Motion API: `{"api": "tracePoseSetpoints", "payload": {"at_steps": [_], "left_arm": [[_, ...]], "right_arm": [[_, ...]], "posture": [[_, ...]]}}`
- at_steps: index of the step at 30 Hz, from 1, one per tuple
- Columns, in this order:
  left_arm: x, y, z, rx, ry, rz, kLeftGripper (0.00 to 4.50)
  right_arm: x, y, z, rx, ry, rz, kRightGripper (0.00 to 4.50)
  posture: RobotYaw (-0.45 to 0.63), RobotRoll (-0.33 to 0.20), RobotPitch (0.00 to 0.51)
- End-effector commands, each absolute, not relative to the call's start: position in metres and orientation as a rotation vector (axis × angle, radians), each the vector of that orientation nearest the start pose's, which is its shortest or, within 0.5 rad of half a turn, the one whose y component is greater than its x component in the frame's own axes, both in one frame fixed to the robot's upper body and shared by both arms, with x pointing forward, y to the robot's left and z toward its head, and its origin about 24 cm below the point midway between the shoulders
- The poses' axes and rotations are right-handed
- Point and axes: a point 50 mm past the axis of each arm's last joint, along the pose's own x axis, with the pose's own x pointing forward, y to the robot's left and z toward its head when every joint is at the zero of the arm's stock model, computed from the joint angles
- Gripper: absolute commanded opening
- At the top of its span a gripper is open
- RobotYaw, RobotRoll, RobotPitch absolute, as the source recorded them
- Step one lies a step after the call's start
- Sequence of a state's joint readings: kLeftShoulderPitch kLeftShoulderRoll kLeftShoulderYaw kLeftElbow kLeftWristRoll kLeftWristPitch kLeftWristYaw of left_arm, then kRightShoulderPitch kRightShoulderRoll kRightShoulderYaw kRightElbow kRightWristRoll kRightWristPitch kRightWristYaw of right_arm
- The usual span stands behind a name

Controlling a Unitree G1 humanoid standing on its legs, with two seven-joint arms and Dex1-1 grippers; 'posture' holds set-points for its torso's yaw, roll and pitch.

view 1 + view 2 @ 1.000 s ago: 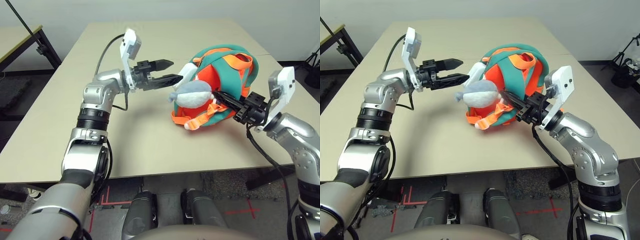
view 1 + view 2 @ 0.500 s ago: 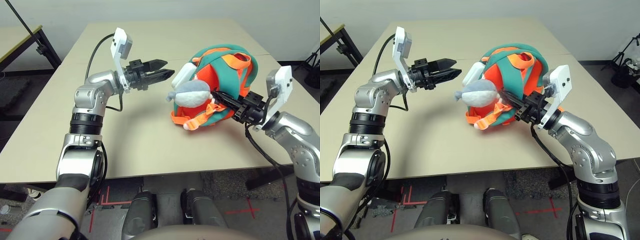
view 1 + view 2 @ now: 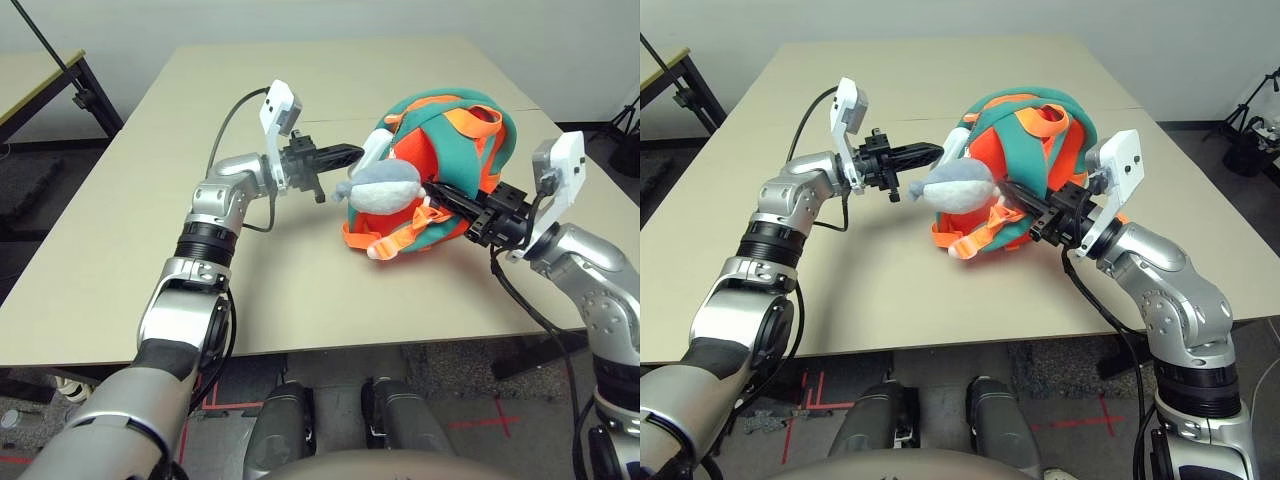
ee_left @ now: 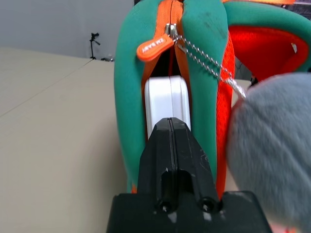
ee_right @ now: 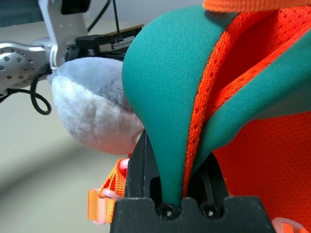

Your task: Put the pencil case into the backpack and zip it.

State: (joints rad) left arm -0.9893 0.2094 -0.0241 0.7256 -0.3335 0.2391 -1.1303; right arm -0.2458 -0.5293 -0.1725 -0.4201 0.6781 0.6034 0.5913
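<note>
- The left gripper (image 4: 170, 127), fingers pressed together and holding nothing, touches the white pencil case (image 4: 165, 99) in the backpack (image 3: 450, 140) opening.
- The right gripper (image 5: 170, 160) clamps a teal strap (image 5: 165, 92) beside the grey plush charm (image 3: 385, 187).

one backpack (image 3: 450, 170), one pencil case (image 4: 166, 104), one plush charm (image 3: 385, 187), one table (image 3: 150, 220)

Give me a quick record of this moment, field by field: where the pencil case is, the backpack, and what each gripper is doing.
pencil case: partly inside the backpack's opening, one end sticking out
backpack: on the table, zipper open
zipper pull: at the top of the opening
left gripper: shut, tips at the case's exposed end
right gripper: clamped on the backpack's teal trim
plush charm: hanging at the backpack's front
</note>
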Motion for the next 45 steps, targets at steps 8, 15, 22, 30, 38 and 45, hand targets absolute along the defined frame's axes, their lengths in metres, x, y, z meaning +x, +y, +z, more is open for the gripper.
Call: {"api": "tracePoseSetpoints", "payload": {"at_steps": [8,15,22,30,38,45], "left_arm": [[0.375,0.054,0.164,0.015,0.019,-1.336,0.00],[0.370,0.047,0.144,0.119,0.038,-1.339,0.00],[0.364,0.055,0.137,0.049,0.036,-1.328,0.00],[0.364,0.103,0.168,0.020,-0.015,-1.240,1.69],[0.352,0.145,0.209,0.052,-0.065,-1.184,4.50],[0.337,0.148,0.240,0.057,-0.122,-1.224,4.50]], "right_arm": [[0.249,-0.182,0.187,0.021,-0.139,0.789,0.17],[0.249,-0.181,0.187,0.023,-0.143,0.785,0.17],[0.252,-0.179,0.188,0.021,-0.144,0.794,0.17],[0.254,-0.177,0.187,0.021,-0.137,0.809,0.17],[0.257,-0.176,0.186,0.020,-0.130,0.831,0.17],[0.262,-0.175,0.185,0.012,-0.124,0.851,0.17]], "posture": [[-0.06,0.000,0.060],[-0.05,0.000,0.057],[-0.05,0.000,0.056],[-0.03,0.000,0.060],[0.01,0.000,0.060],[0.04,0.000,0.053]]}}
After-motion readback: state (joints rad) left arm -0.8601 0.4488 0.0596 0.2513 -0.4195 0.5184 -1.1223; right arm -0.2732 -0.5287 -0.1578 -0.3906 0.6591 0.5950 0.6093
